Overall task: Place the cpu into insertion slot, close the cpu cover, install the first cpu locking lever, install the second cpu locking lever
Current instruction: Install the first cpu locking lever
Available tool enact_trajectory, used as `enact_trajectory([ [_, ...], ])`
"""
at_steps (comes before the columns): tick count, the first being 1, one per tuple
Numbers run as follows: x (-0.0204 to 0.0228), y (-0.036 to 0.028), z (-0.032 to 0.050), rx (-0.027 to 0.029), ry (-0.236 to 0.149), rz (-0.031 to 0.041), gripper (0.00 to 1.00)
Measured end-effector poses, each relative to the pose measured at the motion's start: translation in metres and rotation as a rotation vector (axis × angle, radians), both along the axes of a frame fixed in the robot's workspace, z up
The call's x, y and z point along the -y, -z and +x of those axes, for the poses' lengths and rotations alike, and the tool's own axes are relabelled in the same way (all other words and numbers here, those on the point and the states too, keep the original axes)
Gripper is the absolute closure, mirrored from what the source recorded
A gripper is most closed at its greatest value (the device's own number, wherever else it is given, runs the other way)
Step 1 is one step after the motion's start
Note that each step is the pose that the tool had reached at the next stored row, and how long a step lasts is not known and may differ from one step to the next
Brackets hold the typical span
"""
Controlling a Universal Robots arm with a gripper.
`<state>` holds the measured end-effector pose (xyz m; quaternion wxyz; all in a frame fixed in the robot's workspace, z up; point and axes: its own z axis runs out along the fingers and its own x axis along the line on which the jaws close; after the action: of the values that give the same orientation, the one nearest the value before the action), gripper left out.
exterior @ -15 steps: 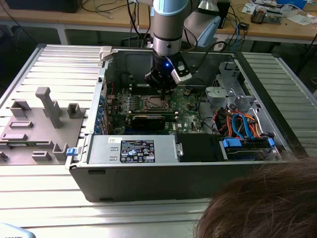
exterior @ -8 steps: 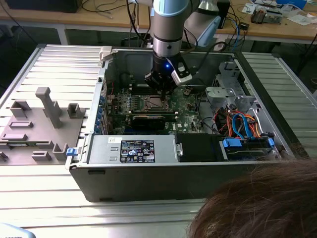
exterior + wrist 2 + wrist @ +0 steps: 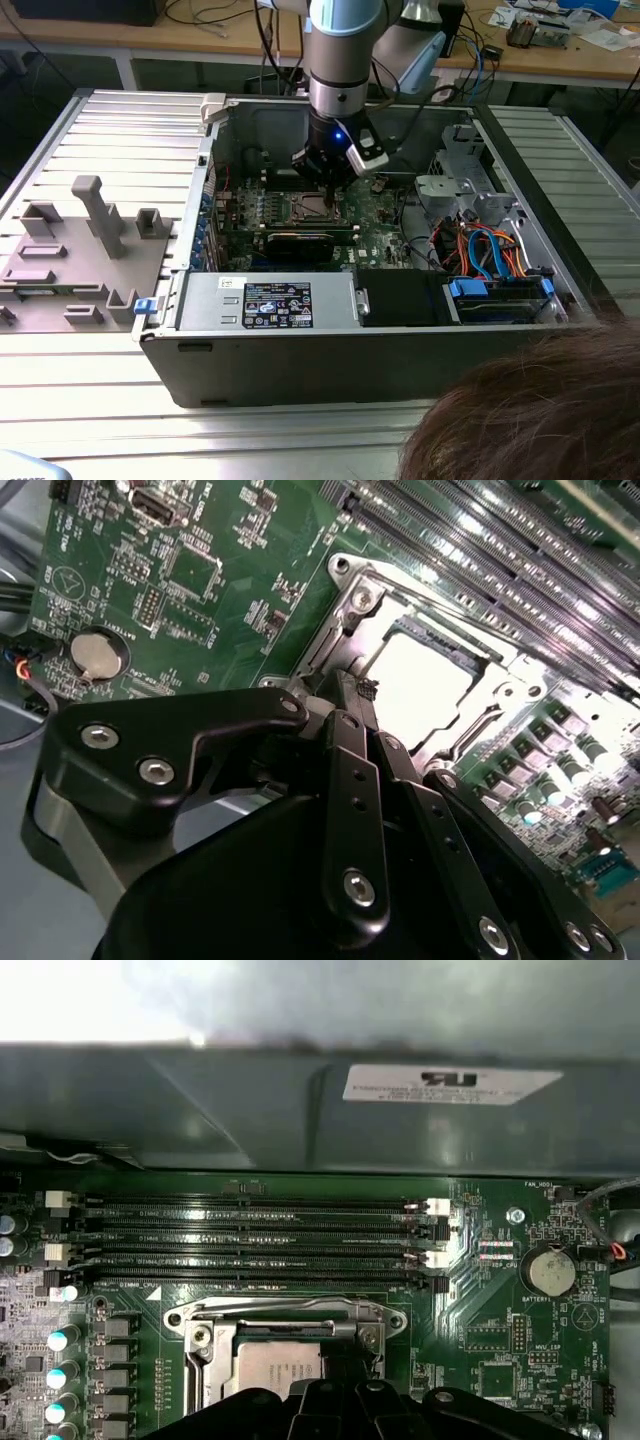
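The gripper (image 3: pixel 352 695) has its black fingers (image 3: pixel 350 780) drawn together to a narrow tip with nothing held between them, and that tip sits right at the near edge of the insertion slot (image 3: pixel 280 1360), apparently touching or just above its metal rim. Directly beyond the tip, the cpu (image 3: pixel 425 680) already lies seated in the slot, its silver top bright in both wrist views. The cpu cover (image 3: pixel 285 1312) looks to be down around the chip as a metal frame, though whether it is fully flat I cannot tell. So I judge that placing is done and the work is at the cover or the first locking lever; the next move calls for a fine, steady push on thin metal. Farther out run the memory slots (image 3: pixel 260 1230), then the case wall (image 3: pixel 300 1110).
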<state>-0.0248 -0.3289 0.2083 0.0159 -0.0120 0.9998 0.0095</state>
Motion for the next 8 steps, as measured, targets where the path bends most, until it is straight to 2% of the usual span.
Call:
enact_trajectory([
  [4,0.0039,0.0,0.0,0.0,0.0,0.0,0.89],
  [8,0.0098,0.0,0.0,0.0,0.0,0.0002,0.89],
])
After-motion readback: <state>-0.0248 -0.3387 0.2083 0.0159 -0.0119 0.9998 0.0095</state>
